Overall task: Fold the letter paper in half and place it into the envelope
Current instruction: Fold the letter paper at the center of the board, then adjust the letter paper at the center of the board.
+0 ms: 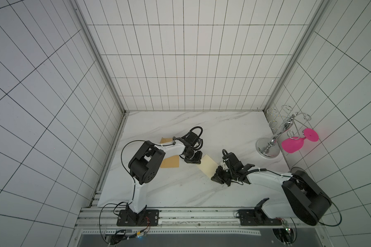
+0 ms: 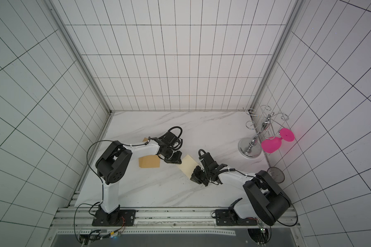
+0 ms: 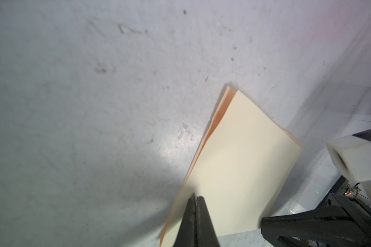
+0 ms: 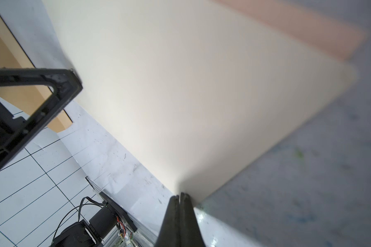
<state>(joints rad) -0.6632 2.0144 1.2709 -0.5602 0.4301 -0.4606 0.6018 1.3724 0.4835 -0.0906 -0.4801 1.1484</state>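
Letter paper [image 1: 208, 166]: we see it folded, just beside the envelope [image 1: 170, 164].
Left tool [image 3: 195, 196]: pinched on its edge.
Right tool [image 4: 180, 195]: clamped on its corner.

- letter paper [image 3: 244, 160]: thin matt cream paper, smooth, peach underside
- envelope [image 1: 169, 162]: matt brown kraft paper
- table [image 1: 180, 188]: glossy marble-look top, scuffed
- stand [image 1: 268, 147]: mirror-bright chromed metal
- left gripper [image 3: 195, 197]: matt black plastic

letter paper [image 2: 187, 166] btwn L hand [image 2: 177, 160] & R hand [image 2: 195, 175], envelope [image 2: 149, 164] beside

Folded cream letter paper [image 1: 208, 165] near tan envelope [image 1: 170, 163].
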